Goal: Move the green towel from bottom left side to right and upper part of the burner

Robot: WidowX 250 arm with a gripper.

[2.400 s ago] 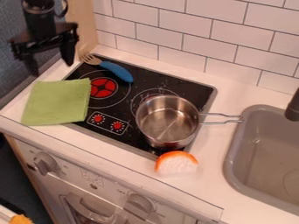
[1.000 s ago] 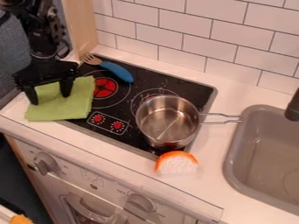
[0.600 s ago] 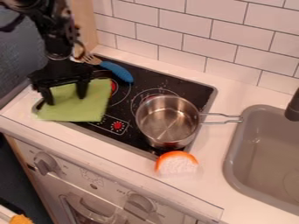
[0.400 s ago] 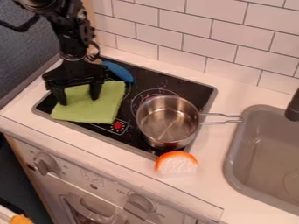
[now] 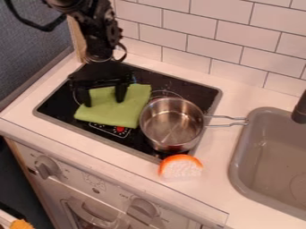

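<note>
The gripper (image 5: pixel 104 103) stood, fingers apart, on the green towel (image 5: pixel 113 115) over the cooktop (image 5: pixel 58 101), beside the steel saucepan (image 5: pixel 172 127).

Upper right and top: white tile wall (image 5: pixel 239 27), rectangular tiles laid in offset rows, divided by thin dark grout lines. Upper left: dark blue-grey wall (image 5: pixel 36 53), faintly textured; beside it a light wooden panel (image 5: pixel 76 38) is set upright. The frame is crossed at a slant by a white counter (image 5: pixel 209 188). At right, a grey sink (image 5: pixel 235 165) with rounded corners is sunk into it; a dark faucet (image 5: pixel 300 109) is cut off by the right edge. Lower left to bottom centre: pale oven front (image 5: pixel 74 181), fitted with two round knobs (image 5: pixel 46 167). Lower left background sunk in darkness. Counter and tiles evenly, softly lit.
</note>
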